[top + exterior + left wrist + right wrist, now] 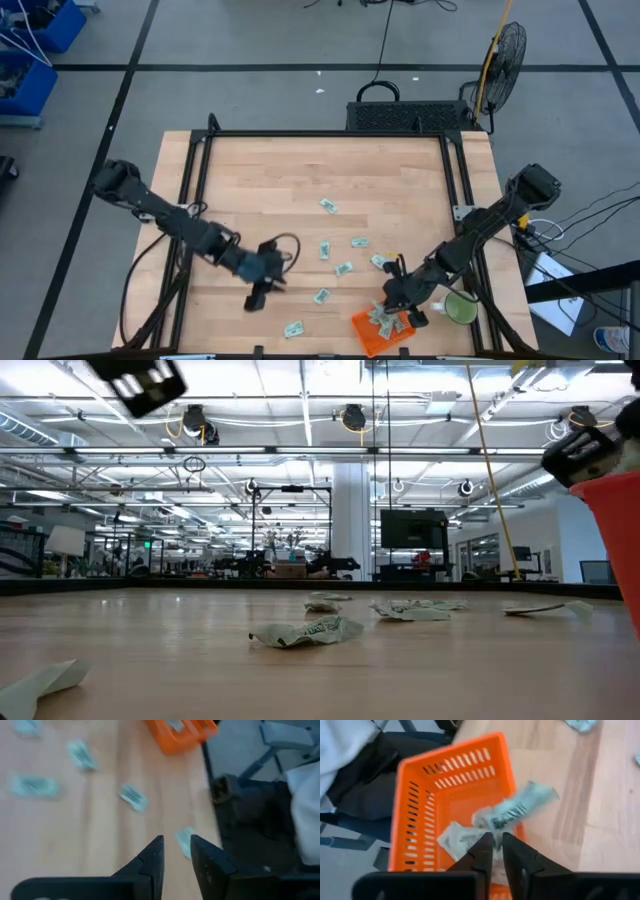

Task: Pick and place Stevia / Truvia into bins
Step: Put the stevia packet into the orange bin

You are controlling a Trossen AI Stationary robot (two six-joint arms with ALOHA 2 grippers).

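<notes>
The right end effector [493,842] is clenched on a Stevia sachet [520,807], holding it over the orange basket [381,331] at about 5 o'clock on the worktop [280,180]; other sachets [457,840] lie inside the basket. A green mug [460,309] stands just beside it at 3 o'clock. The left end effector [176,852], fingers slightly parted and empty, hovers near 7 o'clock. Loose sachets [343,268] lie scattered between the two arms.

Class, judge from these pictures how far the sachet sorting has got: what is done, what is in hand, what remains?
Done: a few sachets lie in the orange basket. In hand: the right gripper holds a sachet above it. Left: several sachets lie on the table; the left gripper hangs near one.
</notes>
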